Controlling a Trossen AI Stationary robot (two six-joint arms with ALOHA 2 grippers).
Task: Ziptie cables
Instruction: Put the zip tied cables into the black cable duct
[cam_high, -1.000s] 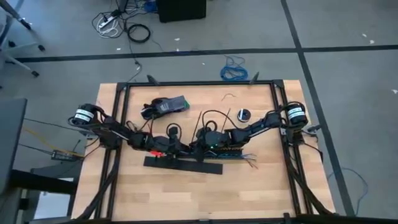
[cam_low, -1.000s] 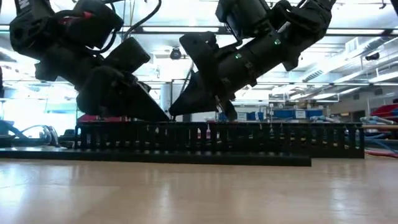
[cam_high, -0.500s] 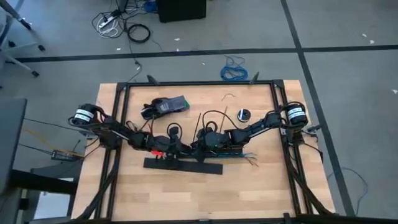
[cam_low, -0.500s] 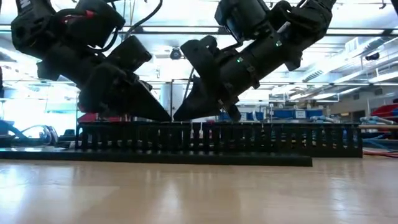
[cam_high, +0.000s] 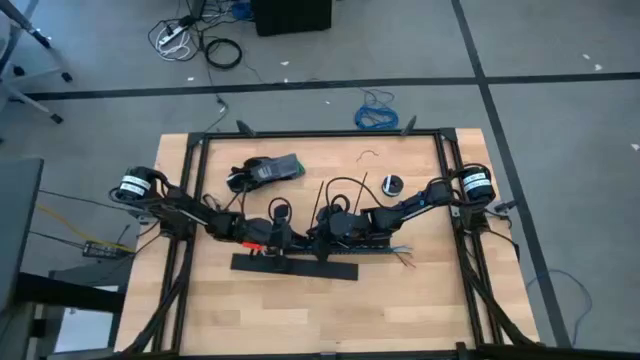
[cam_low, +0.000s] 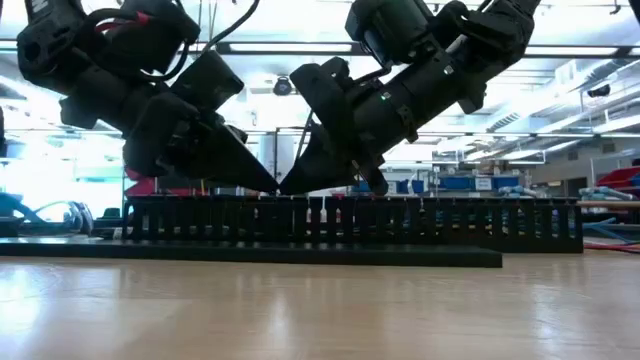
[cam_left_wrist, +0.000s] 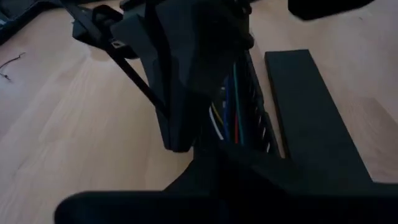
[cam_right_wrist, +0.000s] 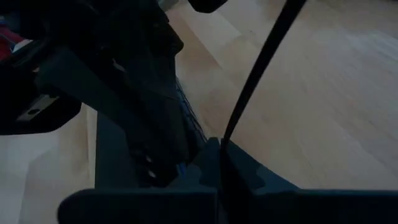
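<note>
The cables (cam_left_wrist: 231, 115), blue, red, yellow and white, lie inside the long black slotted channel (cam_low: 450, 220) at mid-table. Their splayed ends (cam_high: 405, 255) stick out at its right end. My left gripper (cam_high: 287, 240) and right gripper (cam_high: 314, 240) meet tip to tip over the channel (cam_high: 365, 246). The right one is shut on a thin black ziptie (cam_right_wrist: 258, 74). That ziptie (cam_left_wrist: 134, 78) rises at a slant away from the fingers. The left gripper (cam_low: 268, 185) looks shut, and what lies at its tips is hidden. My right gripper pinches one end of the ziptie (cam_right_wrist: 225, 138) between its two fingers, slanting down from the table's right side. The rest of the strip stands up free and straight, clear of the table. My left gripper slants down from the left onto the channel's top, and I cannot tell whether it touches the ziptie or the cables.
A flat black strip (cam_high: 295, 267) lies just in front of the channel. Behind the arms are a dark hand tool (cam_high: 265, 170), a small round roll (cam_high: 391, 184) and a curled wire scrap (cam_high: 371, 154). Black frame rails (cam_high: 196, 200) edge the table left and right.
Both grippers have shifted slightly to the right over the channel, their tips still close together. The right gripper has edged a little toward the table's right.
</note>
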